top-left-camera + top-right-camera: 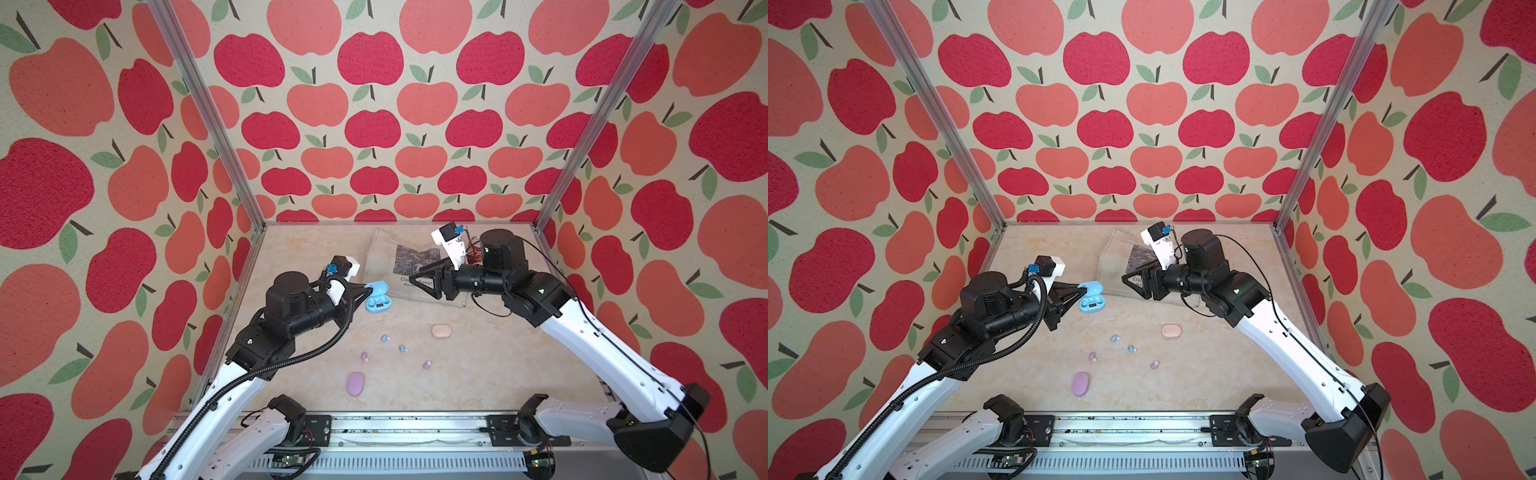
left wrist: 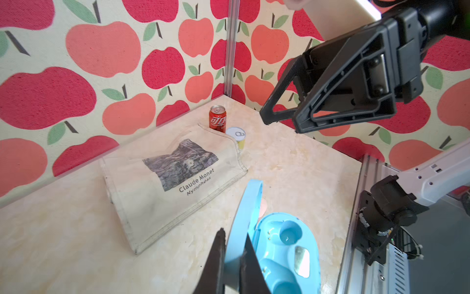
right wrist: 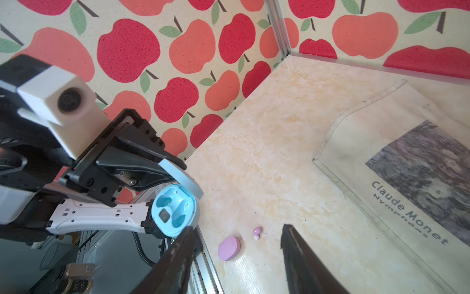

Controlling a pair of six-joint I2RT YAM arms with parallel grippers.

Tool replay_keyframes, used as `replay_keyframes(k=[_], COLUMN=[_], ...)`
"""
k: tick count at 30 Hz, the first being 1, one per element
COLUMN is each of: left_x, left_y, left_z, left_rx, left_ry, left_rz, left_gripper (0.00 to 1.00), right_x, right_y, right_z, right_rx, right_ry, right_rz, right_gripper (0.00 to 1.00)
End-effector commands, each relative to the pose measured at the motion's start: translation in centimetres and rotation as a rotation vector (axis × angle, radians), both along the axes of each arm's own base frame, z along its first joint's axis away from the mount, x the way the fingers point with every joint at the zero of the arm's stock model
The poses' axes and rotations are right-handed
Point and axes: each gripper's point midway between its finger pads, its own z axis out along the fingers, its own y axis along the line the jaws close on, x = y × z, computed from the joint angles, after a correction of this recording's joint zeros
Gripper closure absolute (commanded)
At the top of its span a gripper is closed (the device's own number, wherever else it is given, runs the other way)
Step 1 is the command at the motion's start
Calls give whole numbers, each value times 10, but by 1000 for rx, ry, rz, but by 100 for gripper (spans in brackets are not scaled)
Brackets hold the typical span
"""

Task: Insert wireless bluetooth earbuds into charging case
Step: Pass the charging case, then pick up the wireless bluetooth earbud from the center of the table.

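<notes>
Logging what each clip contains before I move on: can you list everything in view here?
blue case: 1, light blue, open, wells empty, left of table, held by its lid
pink case: 1, pale pink, closed, right of centre
lilac case: 1, lilac, closed, near front edge
blue earbuds: 2, light blue, loose mid-table
lilac earbuds: 2, lilac, loose mid-table
tote bag: 1, cream with grey print, flat at back
red can: 1, red, upright behind bag
yellow can: 1, yellow sides, beside red can
table: 1, beige marble
left gripper: fingers shut on the blue case lid
right gripper: fingers open, empty, over the bag
</notes>
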Motion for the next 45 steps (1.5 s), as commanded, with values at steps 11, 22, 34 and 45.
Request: replay_keyframes(k=[11, 22, 34, 45], left_x=[-3, -13, -12, -12], left_y=[34, 51, 59, 63], left_z=[-35, -52, -59, -57], left_rx=[-23, -81, -96, -78], left_ry=[11, 36, 19, 2], left_rz=[169, 238, 278, 291], left_gripper=[100, 100, 100, 100], right_x=[5, -16, -23, -38], right_y=[9, 30, 35, 30], right_z=[-165, -274, -309, -329], right_rx=[-515, -909, -1040, -1093], right_ry=[331, 292, 220, 240], right_rz=[-15, 268, 356, 391], right_gripper=[44, 44, 46, 57])
